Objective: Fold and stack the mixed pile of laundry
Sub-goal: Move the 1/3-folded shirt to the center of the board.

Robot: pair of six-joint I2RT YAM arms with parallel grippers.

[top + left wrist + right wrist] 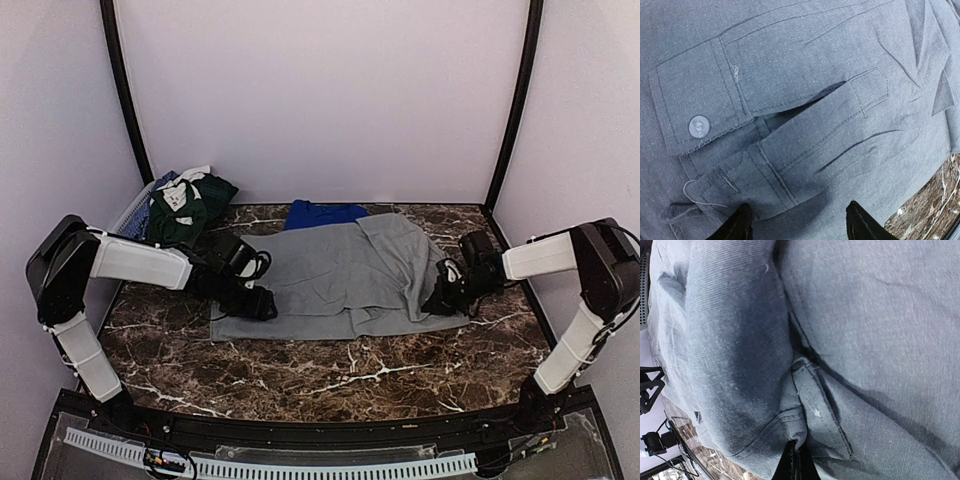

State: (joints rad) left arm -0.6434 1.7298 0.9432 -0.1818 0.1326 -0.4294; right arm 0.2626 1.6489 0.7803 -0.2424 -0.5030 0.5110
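Mid-worktop [330, 375]: the long-sleeved shirt lies spread nearly flat, long way across, its right part doubled over the body. Blue tee [322, 213] sits just behind it, touching its far edge. Green pieces [190, 208] are heaped at far left, by the basket [128, 212], well apart from the shirt.

Left claw [258, 302]: at the shirt's left edge. In the wrist view its fingers [737, 225] are spread wide over the placket [805, 135], with the button [699, 126] close by. Nothing is between them yet.

Right claw [443, 295]: at the shirt's right edge. In the wrist view its fingertips [794, 462] are pressed together where a stitched hem gathers into them; you appear to be pinching the shirt there.

Handling, as judged:
- Light, limp woven cloth. It will drape and sag, and holds no shape of its own.
- It slides easily on the polished stone, so expect the whole piece to drag if you pull from one side only.
- Stitched edges are your best holds: hem, placket band, collar. They are thicker and less likely to slip than single cloth.
- Avoid closing on the button; the hard disc could roll out of the pinch.
- Take only one layer on the left, or the fold will carry the back panel with it.
- Lift both sides evenly to keep creases out.
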